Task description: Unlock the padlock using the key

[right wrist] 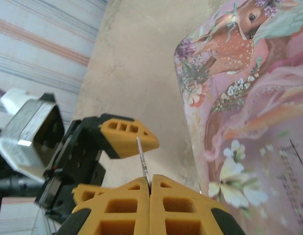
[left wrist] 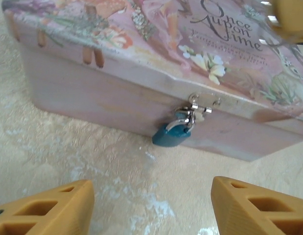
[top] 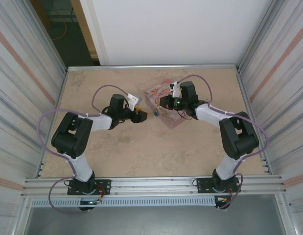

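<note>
— Can you read the lid of that pink tin [left wrist: 117, 93]?
— "Once Upon a Time", in curly dark letters among painted flowers. The smaller line under it is too blurred for me. There's a spotted fawn on the lid too.
— And the padlock [left wrist: 171, 135]?
— A little teal one. It hangs by its silvery shackle from the hasp [left wrist: 202, 102] on the tin's left-facing side. That puts it around the middle of the table [top: 141, 156], a bit toward the far end.
— The left gripper [left wrist: 151, 205]?
— Just left of the lock and pointed at it. The jaws stand well apart with nothing between them, clear of the lock.
— The right gripper [right wrist: 150, 188]?
— Over the tin's lid, with its jaws pressed together on the key [right wrist: 143, 161]. The thin silvery blade pokes out past the tips toward the left
</note>
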`<action>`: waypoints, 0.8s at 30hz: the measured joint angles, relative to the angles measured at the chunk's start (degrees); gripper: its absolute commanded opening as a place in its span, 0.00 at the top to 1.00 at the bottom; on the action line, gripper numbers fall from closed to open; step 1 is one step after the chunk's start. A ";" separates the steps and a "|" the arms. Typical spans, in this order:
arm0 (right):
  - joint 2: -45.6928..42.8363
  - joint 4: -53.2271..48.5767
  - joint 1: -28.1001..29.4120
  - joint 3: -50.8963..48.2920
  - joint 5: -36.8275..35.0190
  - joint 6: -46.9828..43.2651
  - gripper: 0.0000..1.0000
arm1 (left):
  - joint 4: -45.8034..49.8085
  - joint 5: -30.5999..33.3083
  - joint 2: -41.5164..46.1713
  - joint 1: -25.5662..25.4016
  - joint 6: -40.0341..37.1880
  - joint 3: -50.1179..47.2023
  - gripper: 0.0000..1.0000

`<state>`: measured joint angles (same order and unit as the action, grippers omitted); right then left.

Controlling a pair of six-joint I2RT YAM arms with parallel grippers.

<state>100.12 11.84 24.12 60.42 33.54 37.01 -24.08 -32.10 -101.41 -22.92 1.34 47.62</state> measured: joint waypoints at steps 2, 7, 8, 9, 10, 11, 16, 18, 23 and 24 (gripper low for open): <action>2.43 0.15 0.31 2.12 0.00 0.31 1.00 | 0.04 -0.22 0.74 0.04 -0.28 -0.61 0.36; 7.50 0.87 0.61 7.19 -0.26 1.79 1.00 | -0.09 -0.72 3.10 0.04 -0.59 -2.03 0.36; 8.46 1.16 0.61 8.13 -0.37 2.05 1.00 | -0.15 -0.70 3.52 0.04 -0.59 -2.47 0.36; 9.49 1.44 0.63 9.07 -0.46 2.47 1.00 | -0.17 -0.68 3.89 0.04 -0.57 -2.93 0.36; 10.34 1.66 0.63 9.81 -0.55 2.91 1.00 | -0.17 -0.66 4.15 0.04 -0.57 -3.30 0.36; 11.34 1.88 0.63 10.71 -0.59 3.17 1.00 | -0.17 -0.48 4.37 0.04 -0.59 -3.69 0.36; 14.88 2.10 0.81 12.59 -0.98 4.37 1.00 | -0.15 0.24 5.20 0.04 -0.57 -4.96 0.37; 15.04 2.27 0.94 12.90 -1.16 4.52 1.00 | -0.07 0.42 5.64 0.04 -0.72 -5.14 0.37; 15.06 2.27 1.62 12.83 -0.96 4.50 1.00 | 0.17 0.66 6.51 0.04 -1.70 -5.14 0.36; 15.06 2.38 1.77 12.72 -0.74 4.50 1.00 | 0.17 0.66 6.54 0.04 -1.90 -5.18 0.36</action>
<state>115.18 14.22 25.89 73.14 32.80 41.52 -23.90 -31.44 -94.87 -22.87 -0.56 42.44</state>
